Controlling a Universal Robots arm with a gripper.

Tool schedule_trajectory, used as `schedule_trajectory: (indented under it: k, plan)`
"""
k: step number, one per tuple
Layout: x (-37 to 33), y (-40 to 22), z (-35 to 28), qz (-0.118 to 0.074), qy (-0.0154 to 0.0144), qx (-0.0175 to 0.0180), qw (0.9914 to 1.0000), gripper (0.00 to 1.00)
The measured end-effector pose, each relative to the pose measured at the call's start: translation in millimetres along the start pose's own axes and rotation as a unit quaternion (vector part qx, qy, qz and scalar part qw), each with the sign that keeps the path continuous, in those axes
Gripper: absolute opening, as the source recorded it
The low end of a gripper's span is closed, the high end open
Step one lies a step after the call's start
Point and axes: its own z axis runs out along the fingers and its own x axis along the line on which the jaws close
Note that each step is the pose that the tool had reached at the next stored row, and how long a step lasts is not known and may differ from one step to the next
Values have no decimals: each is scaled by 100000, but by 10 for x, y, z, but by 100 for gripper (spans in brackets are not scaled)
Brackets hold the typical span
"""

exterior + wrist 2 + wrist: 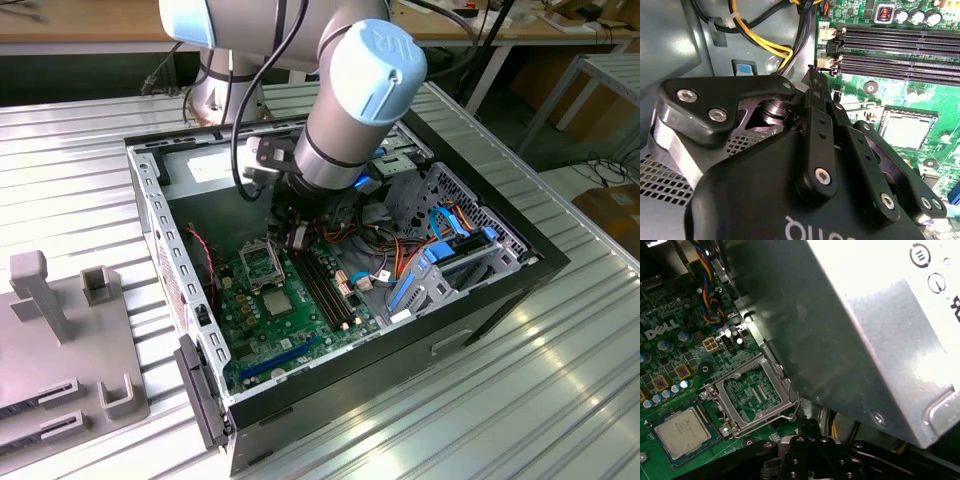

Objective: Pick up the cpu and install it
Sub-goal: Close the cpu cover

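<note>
The cpu (680, 432), a small silver square with a thin green rim, lies flat in its socket on the green motherboard (670, 355); it also shows in the second wrist view (907, 131) and the exterior view (278, 303). Beside it, the socket's metal load plate (752, 392) stands flipped open. My gripper (814, 75) is shut with nothing between its fingers. It hovers over the board's edge just past the open load plate, apart from the cpu. Its black fingers (801, 442) show at the frame edge in the first wrist view.
The board lies inside an open black computer case (500, 290). A grey power supply box (850, 330) stands close beside the gripper. Yellow and black cables (765, 42), memory slots (900, 47) and a blue drive cage (445, 255) crowd the area. A grey fixture (60, 330) sits on the table outside.
</note>
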Motion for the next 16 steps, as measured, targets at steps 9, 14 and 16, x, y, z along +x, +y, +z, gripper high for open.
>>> schedule_trajectory:
  k: [9, 14, 16]
  plan:
    - [29, 29, 48, -11, -97, -61, 100000, 11]
    - [39, 49, 49, -21, -215, -123, 100000, 11]
    - [41, 53, 50, -20, -221, -122, 100000, 11]
